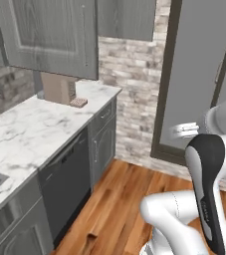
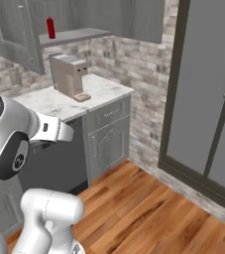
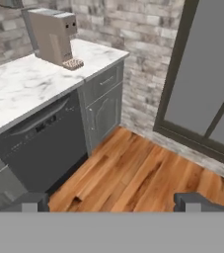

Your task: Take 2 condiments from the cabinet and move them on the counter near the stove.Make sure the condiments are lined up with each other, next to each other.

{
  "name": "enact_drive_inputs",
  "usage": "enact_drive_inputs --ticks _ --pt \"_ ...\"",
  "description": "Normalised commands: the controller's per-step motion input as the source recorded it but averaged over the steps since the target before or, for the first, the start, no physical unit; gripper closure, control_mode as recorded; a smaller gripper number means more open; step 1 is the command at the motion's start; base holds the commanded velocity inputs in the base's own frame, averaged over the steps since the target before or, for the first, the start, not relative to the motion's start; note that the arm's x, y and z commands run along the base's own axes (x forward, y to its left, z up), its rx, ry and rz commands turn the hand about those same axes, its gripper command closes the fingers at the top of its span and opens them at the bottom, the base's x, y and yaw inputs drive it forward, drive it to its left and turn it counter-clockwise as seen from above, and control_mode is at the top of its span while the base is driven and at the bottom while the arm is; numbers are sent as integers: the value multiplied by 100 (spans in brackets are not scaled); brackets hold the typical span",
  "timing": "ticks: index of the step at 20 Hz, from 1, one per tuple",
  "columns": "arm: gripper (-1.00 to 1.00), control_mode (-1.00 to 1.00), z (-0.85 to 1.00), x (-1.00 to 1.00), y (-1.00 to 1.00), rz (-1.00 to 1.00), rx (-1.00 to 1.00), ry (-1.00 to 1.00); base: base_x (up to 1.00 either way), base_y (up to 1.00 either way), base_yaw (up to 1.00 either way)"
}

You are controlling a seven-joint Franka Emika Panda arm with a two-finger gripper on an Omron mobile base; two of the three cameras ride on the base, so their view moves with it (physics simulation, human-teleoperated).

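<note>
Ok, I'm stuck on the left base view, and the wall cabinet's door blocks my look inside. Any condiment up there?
Observer: Yes. In the right base view one red squeeze bottle stands upright on the cabinet shelf, above the coffee machine.
Operator: A second bottle?
Observer: I can't see one; the open cabinet door hides the shelf's left part.
Operator: And the gripper?
Observer: The hand view shows the gripper open with nothing between its fingertips, over the wood floor, facing the counter.

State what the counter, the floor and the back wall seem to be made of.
Counter: polished white marble, going by its grey veins. Floor: varnished wood planks, orange-brown with grain lines. Back wall: rough grey-beige brick or stone veneer, with visible courses; which of the two is unclear.
</note>
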Motion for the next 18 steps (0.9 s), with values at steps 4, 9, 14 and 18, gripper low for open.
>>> enact_drive_inputs --ticks 4,9,14,18 --pt "-100 100 0 0 0 0 0 0 91 -62 21" --pt "-100 100 0 0 0 0 0 0 89 -56 26" --pt "-100 100 0 0 0 0 0 0 70 -44 42" --pt "-100 100 0 0 0 0 0 0 37 -37 68"
